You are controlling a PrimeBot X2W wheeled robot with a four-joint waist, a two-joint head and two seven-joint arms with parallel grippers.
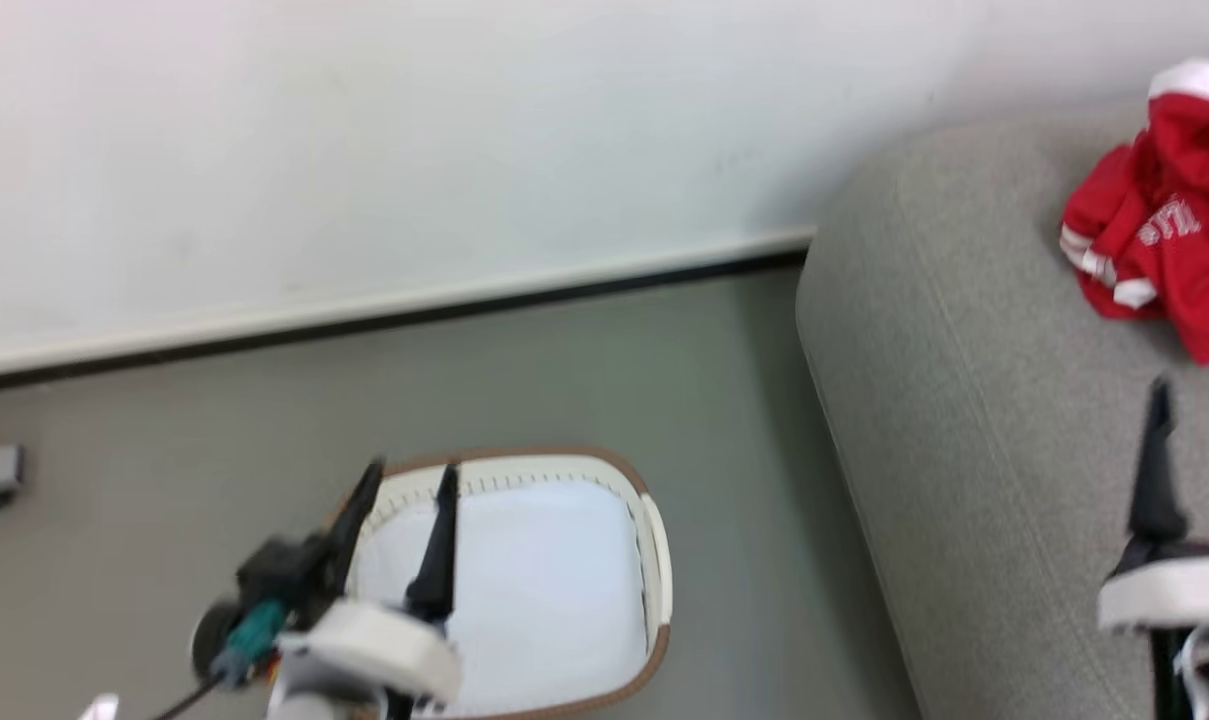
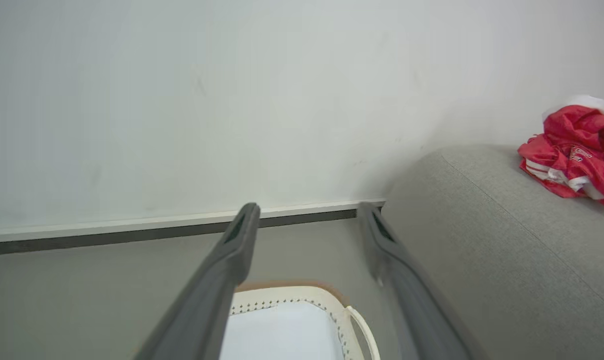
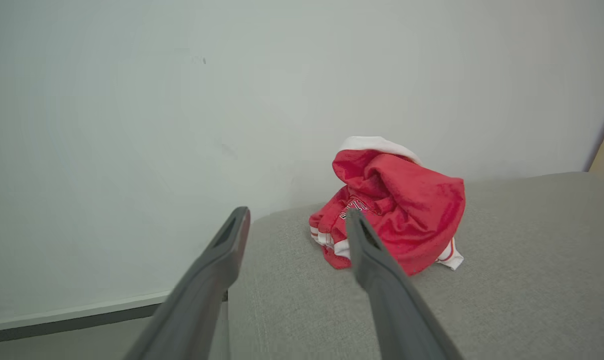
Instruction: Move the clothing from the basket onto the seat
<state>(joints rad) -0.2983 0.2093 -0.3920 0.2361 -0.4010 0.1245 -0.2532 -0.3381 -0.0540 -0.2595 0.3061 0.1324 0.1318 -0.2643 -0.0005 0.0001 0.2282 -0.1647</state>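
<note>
One red heap of clothing (image 1: 1164, 230) sits on the seat (image 1: 964, 400). There's white lettering on it, too blurred to read. One basket (image 1: 654, 560) is on the floor, white lining showing. Left gripper (image 1: 412, 468) hangs over the basket, right gripper (image 3: 297, 214) near the clothing, both spread wide, gripping nothing.

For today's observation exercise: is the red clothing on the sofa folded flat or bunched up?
Bunched up. The clothing sits in a crumpled heap on the seat, folds overlapping, white trim poking out.
</note>
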